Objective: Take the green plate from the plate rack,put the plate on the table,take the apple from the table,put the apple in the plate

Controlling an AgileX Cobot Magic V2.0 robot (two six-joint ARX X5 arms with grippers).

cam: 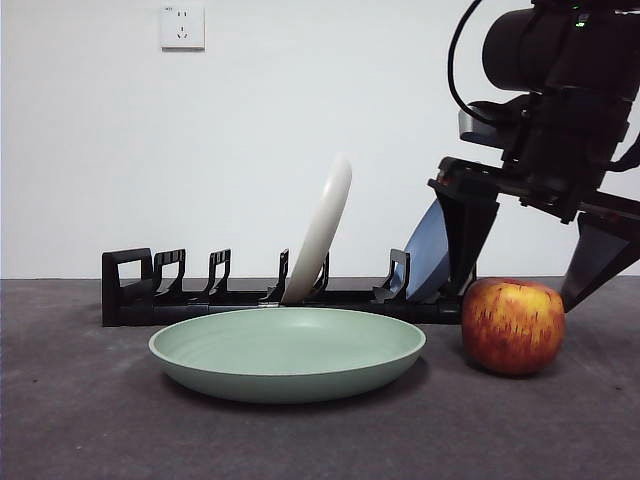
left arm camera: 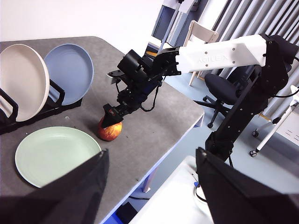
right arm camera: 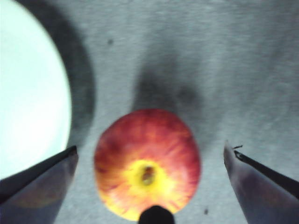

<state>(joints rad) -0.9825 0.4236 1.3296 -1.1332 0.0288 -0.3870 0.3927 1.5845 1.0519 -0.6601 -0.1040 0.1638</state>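
The green plate (cam: pixel 288 352) (left arm camera: pixel 57 155) (right arm camera: pixel 28 88) lies flat on the table (cam: pixel 80 420), in front of the black plate rack (cam: pixel 140 290). The red and yellow apple (cam: pixel 513 325) (left arm camera: pixel 110 131) (right arm camera: pixel 147 163) sits on the table just right of the plate. My right gripper (cam: pixel 520 290) (right arm camera: pixel 149 161) hangs open directly over the apple, one jaw on each side, apart from its skin. My left gripper (left arm camera: pixel 149 163) is open and holds nothing, raised off the table's near corner, away from the plate.
A cream-white plate (cam: pixel 322 230) (left arm camera: pixel 23 79) leans upright in the rack, with a blue plate (cam: pixel 428 250) (left arm camera: pixel 70 72) beside it at the rack's right end, close behind the right gripper. The table edge (left arm camera: pixel 159 154) runs well away from the apple.
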